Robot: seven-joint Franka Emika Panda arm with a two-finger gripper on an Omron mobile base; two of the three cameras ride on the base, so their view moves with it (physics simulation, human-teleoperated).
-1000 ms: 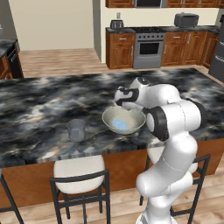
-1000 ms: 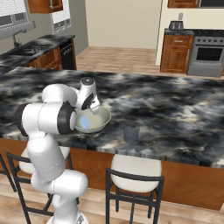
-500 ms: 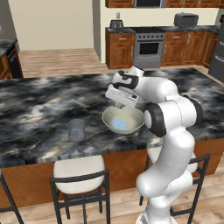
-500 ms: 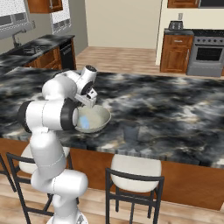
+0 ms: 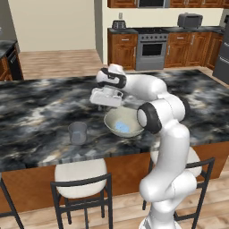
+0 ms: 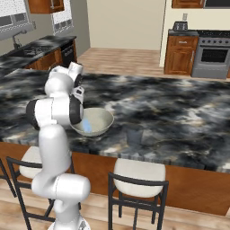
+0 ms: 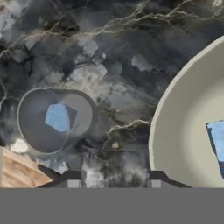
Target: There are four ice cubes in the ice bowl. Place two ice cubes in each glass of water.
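Observation:
The ice bowl (image 5: 117, 120) (image 6: 102, 117) (image 7: 175, 127) sits on the dark marble counter. Pale blue ice cubes (image 5: 123, 128) (image 7: 217, 139) lie in it. A grey glass of water (image 5: 77, 133) (image 7: 30, 131) stands to the bowl's left, with one ice cube (image 7: 57, 117) inside it. A second glass (image 6: 134, 135) stands to the bowl's right. My gripper (image 5: 106, 99) (image 7: 113, 177) hangs above the counter between the bowl and the left glass. It is shut on a faint translucent ice cube (image 7: 114, 167) between its tips.
The marble island counter (image 5: 36, 107) stretches wide to both sides. Bar stools (image 5: 80, 172) (image 6: 139, 173) stand along its near edge. A stove and wooden cabinets (image 5: 152, 49) line the far wall.
The hand has risen out of the bowl and swung left, toward the left glass. The bowl and both glasses have stayed put.

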